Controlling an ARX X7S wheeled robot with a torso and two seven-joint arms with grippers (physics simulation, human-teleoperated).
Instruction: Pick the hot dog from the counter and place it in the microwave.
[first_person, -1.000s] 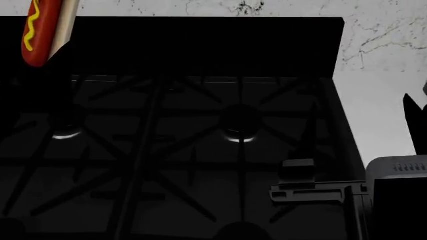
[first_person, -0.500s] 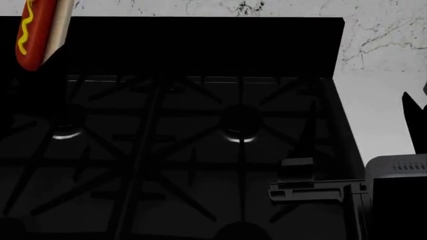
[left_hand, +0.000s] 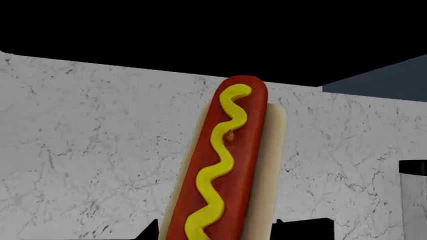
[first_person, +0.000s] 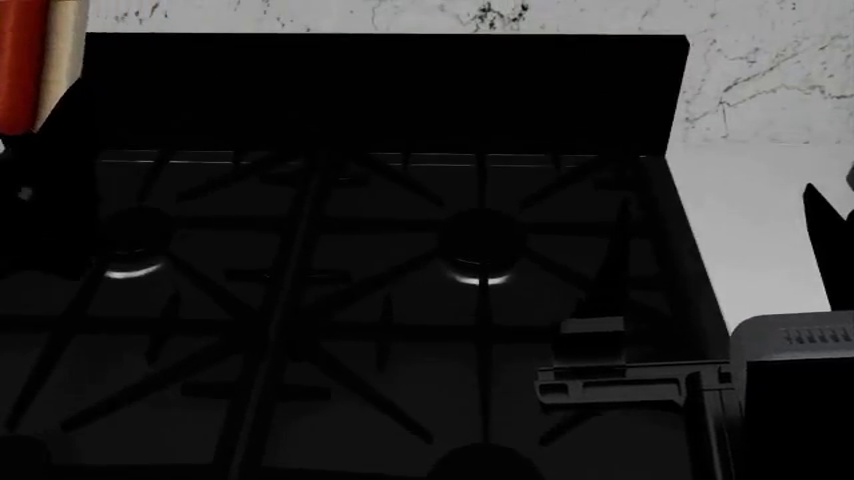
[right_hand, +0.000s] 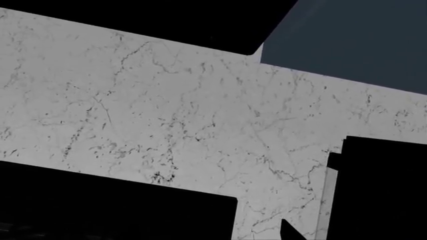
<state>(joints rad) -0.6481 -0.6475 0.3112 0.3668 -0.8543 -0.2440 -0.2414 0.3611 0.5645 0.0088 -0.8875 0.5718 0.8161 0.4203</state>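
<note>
- The hot dog (first_person: 24, 62) is showing at the upper left edge of the head view, lifted well above the black stove (first_person: 360, 290) and cut off by the frame, with only a red strip and a pale bun edge visible.
- In the left wrist view the hot dog (left_hand: 223, 165) is filling the middle of the picture, standing nearly upright with a slight lean, its yellow mustard zigzag (left_hand: 217, 175) running along the red sausage and the cream bun peeking out along one side.
- The left claw itself is not showing clearly in any picture; only small dark shapes are sitting by the lower end of the hot dog, so I cannot tell whether its fingers are closed on it.
- Behind the hot dog the white marble wall (left_hand: 87, 150) with dark veins is spreading across the view, with a black band above it.
- The white surface (first_person: 767, 210) is lying to the right of the stove in the head view, under the same veined wall (first_person: 767, 70).
- A dark pointed shape (first_person: 830, 245) is sticking in at the right edge of the head view; whether the right claw is wide or narrow cannot be told.
- My own right claw is sitting at the lower right corner of the head view.
</note>
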